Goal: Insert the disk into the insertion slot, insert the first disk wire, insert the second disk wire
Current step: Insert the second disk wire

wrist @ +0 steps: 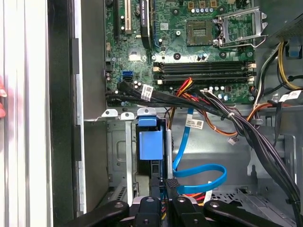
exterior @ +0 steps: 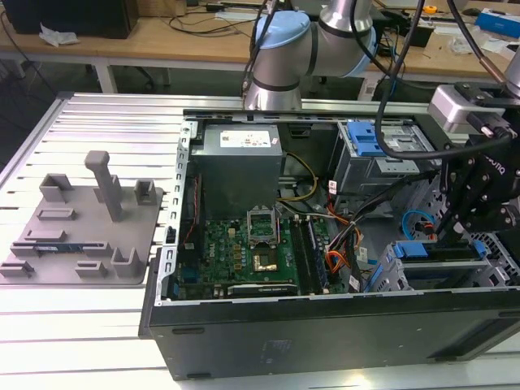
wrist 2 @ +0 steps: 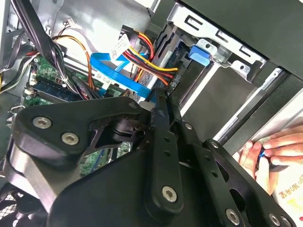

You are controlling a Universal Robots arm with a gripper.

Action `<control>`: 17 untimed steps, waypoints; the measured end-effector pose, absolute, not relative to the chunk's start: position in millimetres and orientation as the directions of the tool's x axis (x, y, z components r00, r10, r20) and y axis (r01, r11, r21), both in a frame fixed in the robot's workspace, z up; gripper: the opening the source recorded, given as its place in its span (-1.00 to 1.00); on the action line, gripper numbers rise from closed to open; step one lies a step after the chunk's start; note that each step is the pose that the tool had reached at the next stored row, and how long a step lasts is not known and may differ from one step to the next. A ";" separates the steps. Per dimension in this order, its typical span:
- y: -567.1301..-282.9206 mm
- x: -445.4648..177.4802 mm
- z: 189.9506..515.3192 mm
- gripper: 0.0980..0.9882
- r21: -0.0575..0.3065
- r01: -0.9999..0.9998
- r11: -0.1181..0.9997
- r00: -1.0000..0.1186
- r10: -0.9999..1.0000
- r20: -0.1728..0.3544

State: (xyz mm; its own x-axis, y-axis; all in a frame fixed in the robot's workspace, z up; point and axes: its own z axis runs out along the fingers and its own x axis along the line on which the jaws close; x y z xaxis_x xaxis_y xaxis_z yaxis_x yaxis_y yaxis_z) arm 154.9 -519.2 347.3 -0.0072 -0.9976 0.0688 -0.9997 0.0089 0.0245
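The disk (exterior: 435, 250) lies in the insertion slot (exterior: 487, 264), a low perforated cage at the case's corner on the exterior view's right. Its blue frame (wrist: 150, 144) and blue tab (wrist 2: 200, 54) show in both wrist views, inside the cage walls (wrist: 118, 151). My black gripper (exterior: 451, 231) reaches down to the disk's rear edge. Its fingers stand close together (wrist: 164, 185) on a plug (wrist 2: 173, 82) where a flat blue wire ends. The flat blue wire (wrist: 201, 169) loops beside the fingertips (wrist 2: 163, 97). The plug's seat on the disk is hidden.
The motherboard (exterior: 252, 244), power supply (exterior: 240, 146) and a taller cage with a blue latch (exterior: 370, 142) fill the case. A thick black cable bundle (wrist: 246, 127) crosses near the disk. A person's hand (wrist 2: 279, 146) rests outside the case wall. A grey fixture tray (exterior: 81, 219) sits apart.
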 end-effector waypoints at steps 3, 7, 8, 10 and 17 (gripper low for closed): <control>-519.2 155.2 346.3 -0.86 0.025 -1.000 0.006 -0.004 -0.998 0.069; -519.3 155.4 344.9 -0.86 0.024 -1.000 0.005 -0.004 -0.998 0.069; -519.3 155.4 344.7 -0.86 0.025 -1.000 0.005 -0.003 -0.998 0.069; -519.3 155.5 344.0 -0.86 0.024 -1.000 0.005 -0.003 -0.998 0.069; -519.4 155.9 339.5 -0.86 0.024 -1.000 0.002 -0.001 -0.998 0.069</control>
State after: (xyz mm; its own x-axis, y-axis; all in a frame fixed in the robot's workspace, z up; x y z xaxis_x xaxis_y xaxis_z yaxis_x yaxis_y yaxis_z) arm 155.9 -519.4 339.5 -0.0006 -0.9976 0.0694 -0.9997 0.0023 0.0245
